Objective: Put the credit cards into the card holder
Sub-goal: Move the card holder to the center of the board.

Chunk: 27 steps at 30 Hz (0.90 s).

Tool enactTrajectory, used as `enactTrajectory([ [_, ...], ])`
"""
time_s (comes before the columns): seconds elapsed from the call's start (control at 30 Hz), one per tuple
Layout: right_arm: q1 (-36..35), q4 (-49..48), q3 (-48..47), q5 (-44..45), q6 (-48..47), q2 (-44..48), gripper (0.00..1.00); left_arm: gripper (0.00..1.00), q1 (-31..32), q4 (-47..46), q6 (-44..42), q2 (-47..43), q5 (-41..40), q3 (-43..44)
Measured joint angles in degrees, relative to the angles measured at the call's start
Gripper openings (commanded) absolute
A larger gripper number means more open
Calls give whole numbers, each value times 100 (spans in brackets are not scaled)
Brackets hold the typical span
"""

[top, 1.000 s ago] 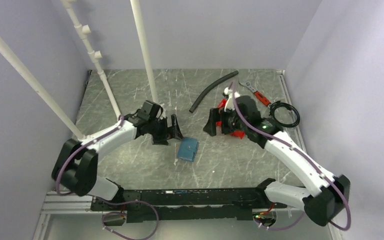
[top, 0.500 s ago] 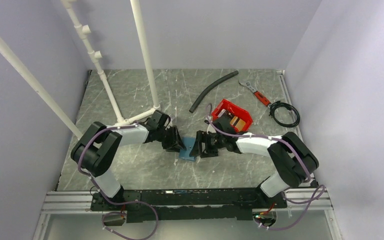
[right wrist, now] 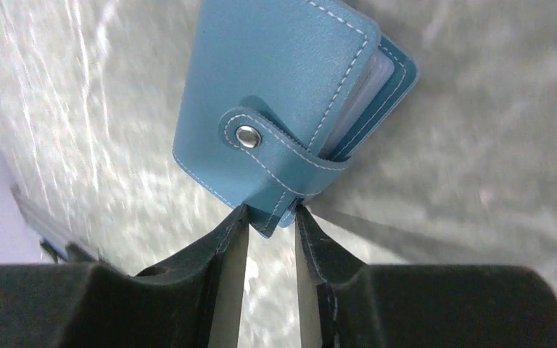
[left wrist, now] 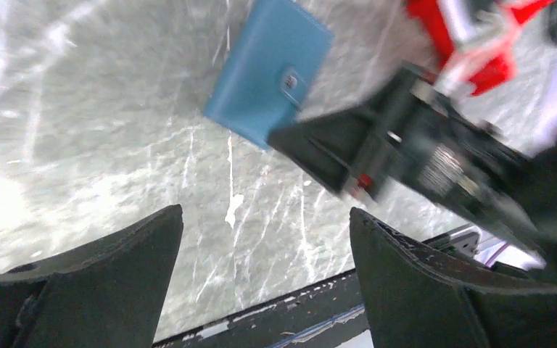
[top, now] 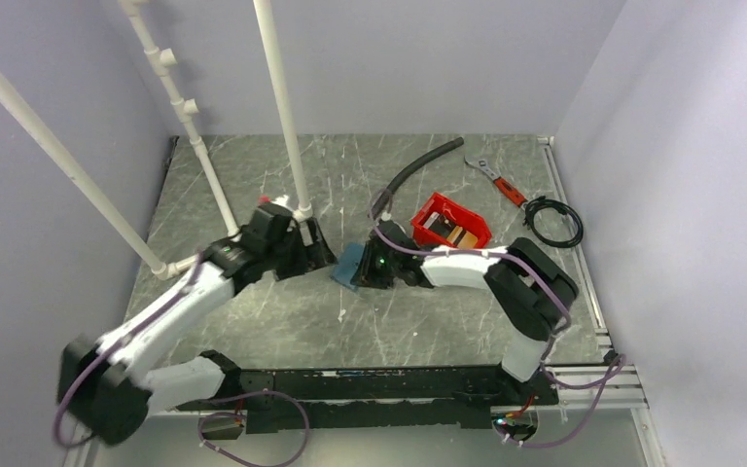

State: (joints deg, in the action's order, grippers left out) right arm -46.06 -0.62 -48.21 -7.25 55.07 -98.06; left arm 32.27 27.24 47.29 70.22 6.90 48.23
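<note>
No legible text, perhaps through blur.

Shows fine-grained, matt blue leather-look on the card holder (right wrist: 275,94), with pale stitching and a shiny metal snap (right wrist: 247,135). Reads as smooth grey white-veined stone across the tabletop (right wrist: 479,145). Looks matt black and faintly rough on the pads (right wrist: 210,268) of the right gripper (right wrist: 270,215); glossy red plastic on the bin (top: 438,201).

Pale lilac walls (top: 428,68), grey marbled tabletop (top: 418,321) (perhaps stone)
</note>
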Motion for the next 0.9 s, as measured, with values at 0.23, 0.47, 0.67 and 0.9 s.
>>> enactTrajectory([
  [0.23,262,442,-2177,887,-378,-1506,29,91,-11,1698,-304,-2376,-1010,1073],
  [0.47,970,800,-5005,1119,-1095,-3416,35,94,-15,2968,-334,-3023,-1233,1478],
  [0.67,1296,1126,-7696,435,-1845,-5071,52,95,-15,3532,-450,-3060,-1283,1694],
  [0.9,1287,2455,-7320,289,-2730,-4142,88,98,-15,3757,-898,-2881,-1488,3032],
])
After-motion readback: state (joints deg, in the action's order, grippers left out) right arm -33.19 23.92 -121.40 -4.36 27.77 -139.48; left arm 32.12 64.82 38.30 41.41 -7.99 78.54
